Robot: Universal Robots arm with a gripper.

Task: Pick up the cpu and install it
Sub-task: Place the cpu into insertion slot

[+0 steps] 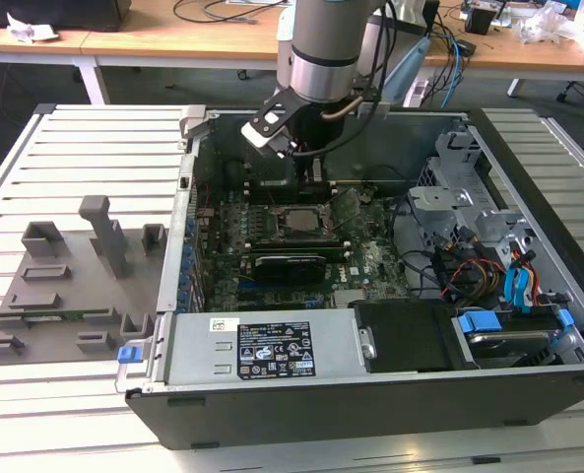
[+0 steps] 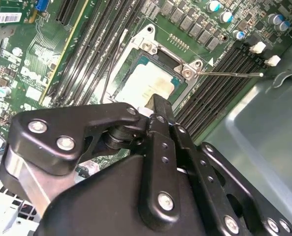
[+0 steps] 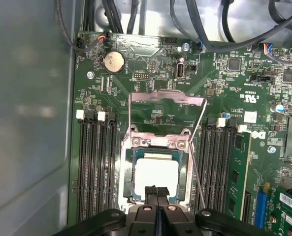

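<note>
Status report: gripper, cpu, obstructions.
Black gripper shut, holding nothing, over the metal socket frame. Pale silvery square cpu lying in that frame. Thin wire lever sticks out beside it; nothing else in the way.

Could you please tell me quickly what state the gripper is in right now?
Gripper: closed, holding nothing, poised over the cpu lying in its socket.

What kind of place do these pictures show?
Probably a robotics lab or test workshop: a robot arm reaches into an open computer case on a slatted table, and desks strewn with cables stand behind.
</note>
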